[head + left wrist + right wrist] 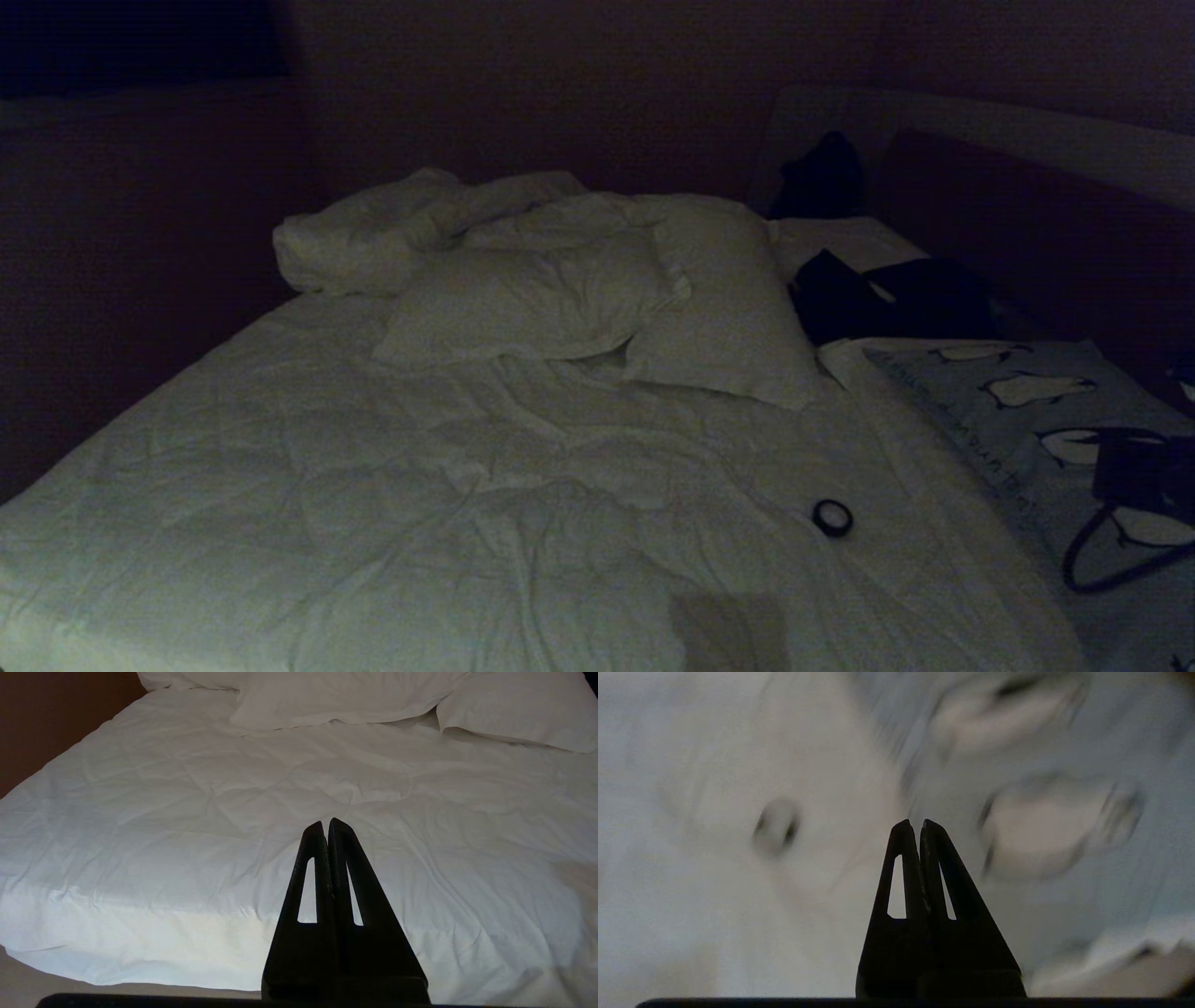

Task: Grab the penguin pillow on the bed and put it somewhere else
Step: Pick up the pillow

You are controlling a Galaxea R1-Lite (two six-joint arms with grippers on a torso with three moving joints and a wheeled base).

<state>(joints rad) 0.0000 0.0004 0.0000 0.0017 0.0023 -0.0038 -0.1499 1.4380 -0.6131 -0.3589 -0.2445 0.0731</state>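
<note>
A: What is the room like?
B: Dim. The bed (392, 485) has a wrinkled white duvet, white pillows (597, 289) at its far end.
A: And the penguin pillow (1027, 411)?
B: On the bed's right side, cut off by the frame edge.
A: Fingers?
B: Right gripper (920, 823) and left gripper (326, 823) pressed together, empty; the right wrist view is blurred.
</note>
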